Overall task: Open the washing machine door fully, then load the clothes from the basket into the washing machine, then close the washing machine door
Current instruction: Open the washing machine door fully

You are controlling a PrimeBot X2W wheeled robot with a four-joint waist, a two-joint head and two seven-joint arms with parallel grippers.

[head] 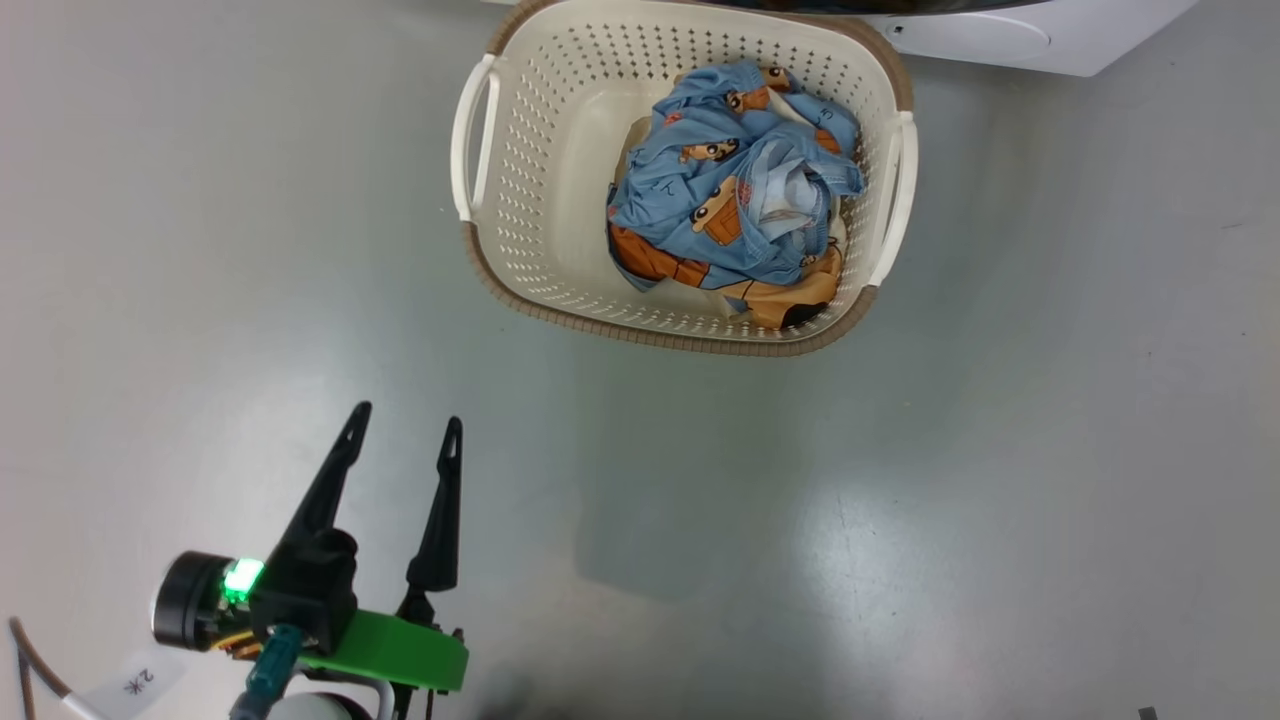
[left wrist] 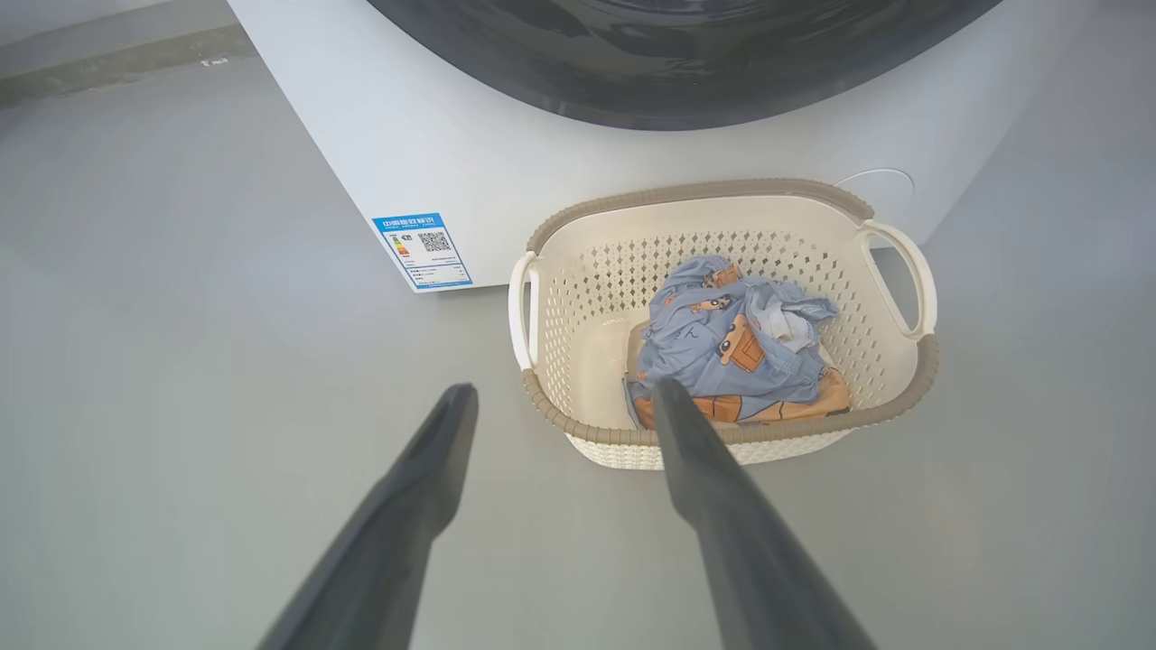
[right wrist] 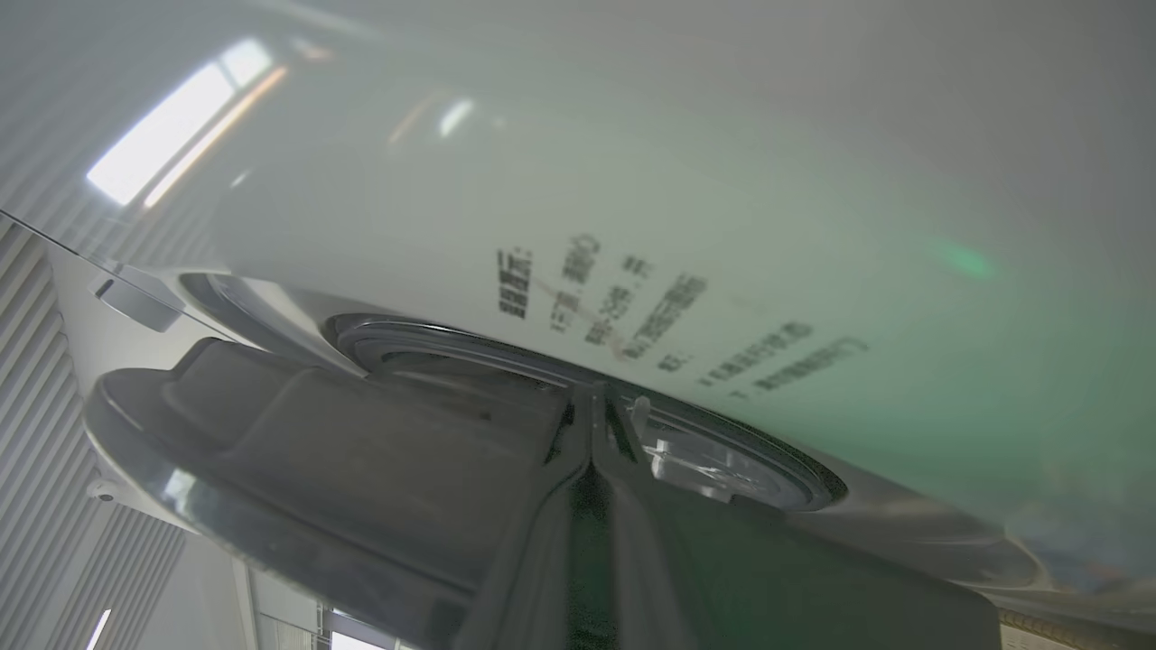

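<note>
The clothes (head: 725, 205) lay bundled in the basket (head: 540, 200), upper middle of the head view, just below the washing machine (head: 1000, 35). Lower left, the left gripper (head: 407, 418) stood wide open and empty. The right gripper (right wrist: 591, 433) was pressed fully closed, gripping nothing.

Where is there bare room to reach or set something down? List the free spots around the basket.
Free: the floor between the left gripper and the basket; the basket's left half, beside the clothes. Crowded: its right half, under the clothes, and the narrow gap to the washing machine.
</note>
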